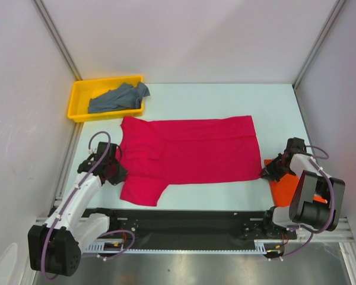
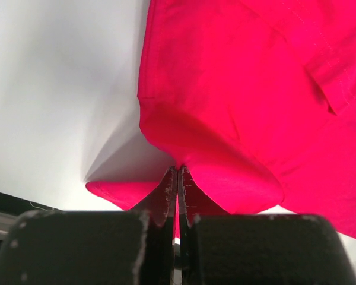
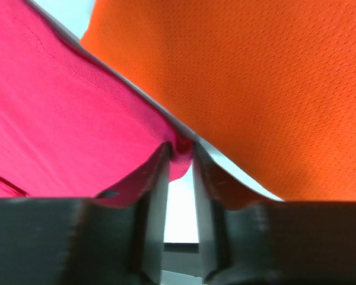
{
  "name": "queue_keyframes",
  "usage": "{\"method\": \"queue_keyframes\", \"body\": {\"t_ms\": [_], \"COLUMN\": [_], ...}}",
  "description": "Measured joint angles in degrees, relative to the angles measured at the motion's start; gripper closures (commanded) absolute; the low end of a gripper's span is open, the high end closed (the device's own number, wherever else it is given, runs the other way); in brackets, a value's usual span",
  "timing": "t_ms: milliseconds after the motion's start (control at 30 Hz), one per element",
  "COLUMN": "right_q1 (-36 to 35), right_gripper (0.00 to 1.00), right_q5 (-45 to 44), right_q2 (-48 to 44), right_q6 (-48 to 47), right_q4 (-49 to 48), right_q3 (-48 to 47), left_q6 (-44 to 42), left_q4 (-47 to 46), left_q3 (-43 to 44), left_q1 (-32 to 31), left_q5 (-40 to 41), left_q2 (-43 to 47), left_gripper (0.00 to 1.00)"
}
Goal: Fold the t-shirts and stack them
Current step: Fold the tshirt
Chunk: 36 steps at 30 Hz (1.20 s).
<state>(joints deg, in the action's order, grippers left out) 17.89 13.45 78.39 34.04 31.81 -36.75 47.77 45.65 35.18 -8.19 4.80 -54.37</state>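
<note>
Just in front of the yellow tray [image 1: 77, 102], on the worktop [image 1: 225, 101], the crimson-pink t-shirt [image 1: 190, 148] lies flat. Its long axis runs left to right, with the sleeves toward the tray. The left gripper [image 2: 177, 173] has its jaws closed on a fold at the sleeve end. The right gripper [image 3: 181, 148] has narrow jaws pinching the hem corner farthest from the tray.

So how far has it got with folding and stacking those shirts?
No stack shows yet. In hand: the pink shirt lies spread flat, the left end effector shut on its left edge, the right end effector pinching its near right corner. Left: folding it, then the grey shirt crumpled in the yellow tray; the orange shirt lying at the right is already folded.
</note>
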Motion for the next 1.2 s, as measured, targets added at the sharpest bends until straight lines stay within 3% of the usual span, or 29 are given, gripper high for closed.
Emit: {"method": "queue_keyframes", "body": {"t_ms": [67, 167, 267, 367, 467, 867, 1200], "right_q1": [0.02, 0.02, -0.02, -0.02, -0.02, -2.51, -4.44], "right_gripper": [0.8, 0.64, 0.64, 0.69, 1.0, 1.0, 1.0], "right_q5": [0.13, 0.35, 0.61, 0.81, 0.96, 1.31, 3.61], "right_q2": [0.04, -0.33, -1.01, -1.25, -1.22, 0.74, 11.91], "right_q6": [0.04, 0.02, -0.24, -0.24, -0.79, -3.45, -7.08], "right_q4": [-0.24, -0.15, 0.48, 0.85, 0.63, 3.23, 3.8], "right_q3": [0.22, 0.33, 0.33, 0.5, 1.31, -3.43, -16.26], "left_q6": [-0.26, -0.28, -0.28, -0.28, -0.28, -2.58, -6.29], "left_q4": [-0.09, 0.0, 0.02, -0.04, -0.09, 0.42, -1.49], "left_q3": [0.28, 0.28, 0.28, 0.31, 0.31, 6.47, 19.93], "left_q1": [-0.07, -0.07, -0.07, -0.07, -0.11, -0.2, -0.22], "left_q5": [0.0, -0.02, 0.0, 0.0, 0.0, 0.98, 1.11], "left_q2": [0.0, 0.02, 0.04, 0.04, 0.04, -1.18, -14.01], "left_gripper": [1.0, 1.0, 1.0, 1.0, 1.0, 1.0, 1.0]}}
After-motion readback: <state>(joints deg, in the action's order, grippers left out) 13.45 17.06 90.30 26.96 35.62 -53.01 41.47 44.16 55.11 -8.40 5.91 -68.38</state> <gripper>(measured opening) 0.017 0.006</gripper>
